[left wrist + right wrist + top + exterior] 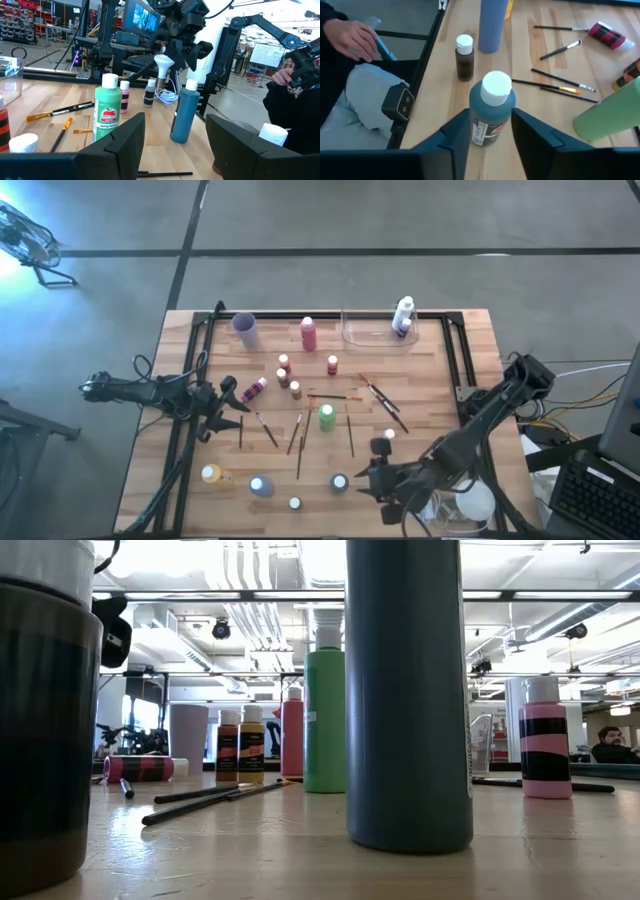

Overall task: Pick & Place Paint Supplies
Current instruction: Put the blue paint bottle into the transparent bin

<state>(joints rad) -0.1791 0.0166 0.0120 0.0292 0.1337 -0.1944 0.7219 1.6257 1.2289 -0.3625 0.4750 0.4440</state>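
The teal paint bottle stands upright on the wooden desk, near its front edge. The right gripper is still short of this bottle, jaws parted and pointing toward it. Beside the bottle stands a small brown paint bottle. Well apart from the teal bottle, the left gripper hovers with jaws open and empty.

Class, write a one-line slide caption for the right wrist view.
Right gripper open and still short of an upright teal paint bottle, with a small brown bottle and loose paintbrushes beyond.
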